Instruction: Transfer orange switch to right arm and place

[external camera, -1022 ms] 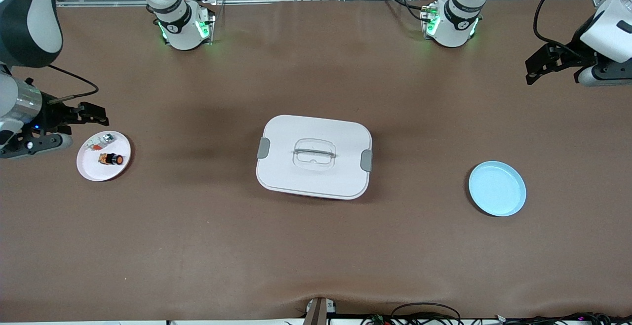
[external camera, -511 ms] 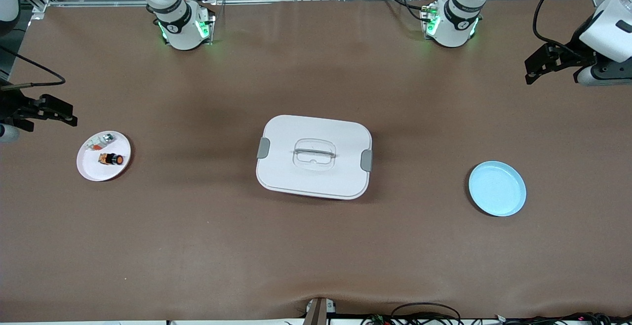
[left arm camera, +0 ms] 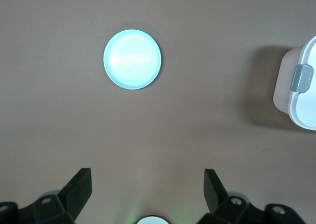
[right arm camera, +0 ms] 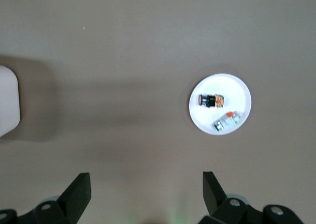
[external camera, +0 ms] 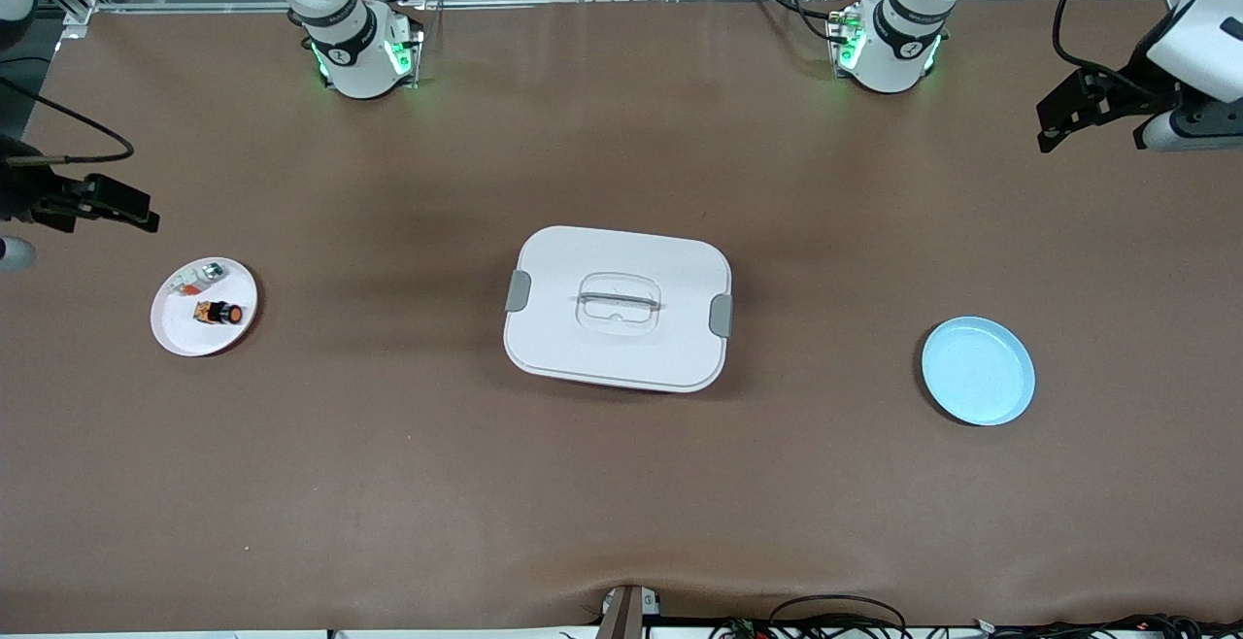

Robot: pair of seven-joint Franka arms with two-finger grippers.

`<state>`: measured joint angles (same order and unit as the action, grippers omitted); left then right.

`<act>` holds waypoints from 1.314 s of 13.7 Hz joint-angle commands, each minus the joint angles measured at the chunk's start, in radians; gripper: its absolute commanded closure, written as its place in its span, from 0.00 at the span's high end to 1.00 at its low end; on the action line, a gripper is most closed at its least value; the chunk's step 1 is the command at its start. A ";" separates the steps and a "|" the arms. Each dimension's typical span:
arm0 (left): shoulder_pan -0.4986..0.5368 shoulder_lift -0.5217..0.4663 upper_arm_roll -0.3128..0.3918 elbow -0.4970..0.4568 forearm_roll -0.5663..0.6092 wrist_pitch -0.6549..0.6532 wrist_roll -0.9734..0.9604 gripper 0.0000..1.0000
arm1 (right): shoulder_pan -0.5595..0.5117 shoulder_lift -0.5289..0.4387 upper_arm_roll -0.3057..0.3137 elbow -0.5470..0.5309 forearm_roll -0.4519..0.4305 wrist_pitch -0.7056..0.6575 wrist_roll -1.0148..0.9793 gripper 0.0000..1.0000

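The orange switch (external camera: 218,313) lies on its side on a small white plate (external camera: 184,333) toward the right arm's end of the table. In the right wrist view the switch (right arm camera: 211,100) shows its black body and orange cap on that plate (right arm camera: 232,88). My right gripper (external camera: 126,207) hangs open over bare table at that end, apart from the plate, and nothing is between its fingers (right arm camera: 79,189). My left gripper (external camera: 1058,119) is open and empty over the table's other end; in the left wrist view its fingers (left arm camera: 81,184) stand wide.
A small white-and-silver part with a red bit (external camera: 199,277) shares the white plate. A white lidded box (external camera: 618,309) with grey latches sits mid-table. A light blue plate (external camera: 978,371) lies toward the left arm's end and holds nothing. Both arm bases stand along the table's edge.
The right arm has drawn back from beside the white plate toward its end of the table. The left gripper has shifted slightly toward the bases. Both grippers stayed open.
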<state>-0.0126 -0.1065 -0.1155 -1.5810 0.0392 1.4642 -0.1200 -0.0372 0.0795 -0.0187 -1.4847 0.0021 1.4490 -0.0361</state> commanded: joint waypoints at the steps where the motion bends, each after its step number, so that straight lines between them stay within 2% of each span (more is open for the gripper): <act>1: -0.001 -0.018 0.004 -0.014 -0.027 -0.008 0.019 1.00 | -0.019 -0.043 -0.001 -0.003 0.027 -0.044 0.019 1.00; 7: -0.001 0.001 0.005 -0.008 -0.044 -0.008 0.019 1.00 | 0.002 -0.082 -0.003 -0.015 0.029 -0.053 0.019 1.00; 10: -0.003 0.004 0.005 -0.005 -0.038 -0.008 0.017 1.00 | 0.057 -0.119 -0.065 -0.071 0.029 -0.035 0.018 1.00; 18: -0.003 0.005 0.005 -0.001 -0.032 -0.008 0.017 1.00 | 0.045 -0.152 -0.066 -0.103 0.027 -0.019 0.016 1.00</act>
<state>-0.0126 -0.0991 -0.1150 -1.5893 0.0080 1.4630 -0.1200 0.0015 -0.0305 -0.0755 -1.5431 0.0168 1.4092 -0.0307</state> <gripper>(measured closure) 0.000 0.000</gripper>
